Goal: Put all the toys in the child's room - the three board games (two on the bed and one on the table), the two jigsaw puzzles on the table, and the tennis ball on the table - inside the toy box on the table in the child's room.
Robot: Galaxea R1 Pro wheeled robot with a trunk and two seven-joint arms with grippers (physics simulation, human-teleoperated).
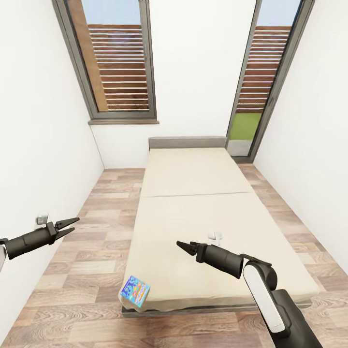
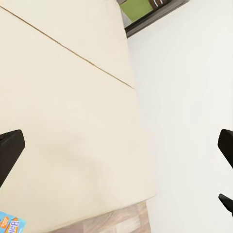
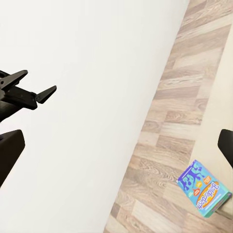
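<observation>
Blue board game (image 1: 135, 292) overhangs the bed's (image 1: 193, 179) near corner; thin, stiff, likely light. I should pinch its overhanging edge. My left jaws (image 1: 67, 225) and right jaws (image 1: 186, 248): both released, empty.

I see one blue cartoon-printed board game (image 1: 135, 292) lying flat on the near left corner of the bed (image 1: 198, 193), overhanging the beige mattress's edge.

Blue board game (image 2: 9, 224) cropped by frame edge; cover print partly readable.
</observation>
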